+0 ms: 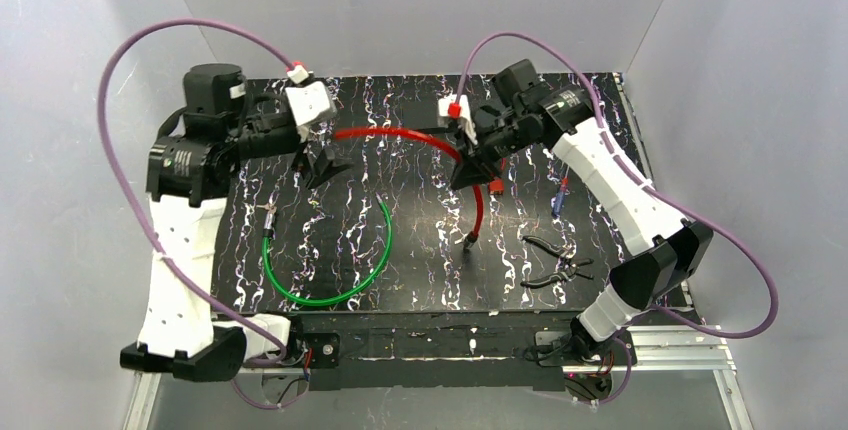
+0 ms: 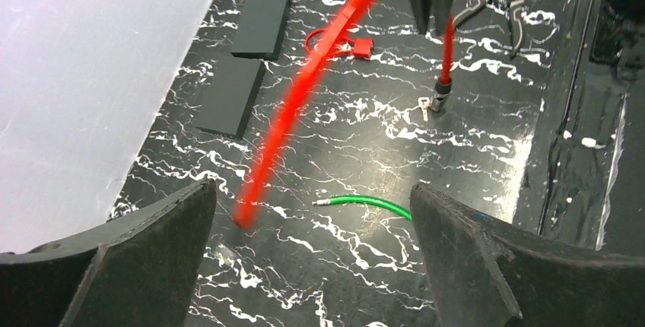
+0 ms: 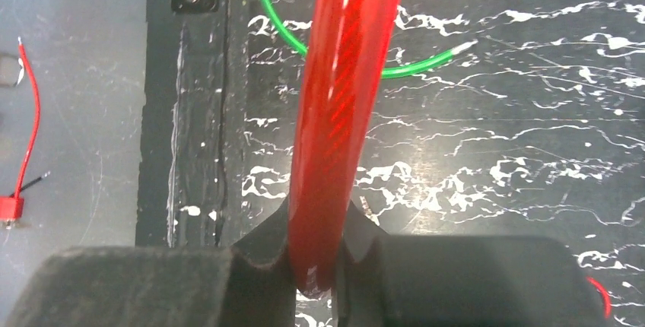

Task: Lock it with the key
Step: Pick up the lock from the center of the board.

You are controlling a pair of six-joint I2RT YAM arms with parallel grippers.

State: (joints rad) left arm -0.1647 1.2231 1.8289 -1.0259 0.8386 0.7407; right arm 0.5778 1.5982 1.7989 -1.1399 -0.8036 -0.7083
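A red cable lock arcs above the black marbled table. My right gripper is shut on the cable near its bend, and in the right wrist view the cable is pinched between the jaws. One end hangs down to a metal lock end on the table, with a small silver key beside it. My left gripper is open and holds nothing. The cable's free left end hangs blurred between its fingers.
A green cable curves across the front left of the table. Black pliers and a blue-handled tool lie at the right. A small red item and two black pads lie farther off.
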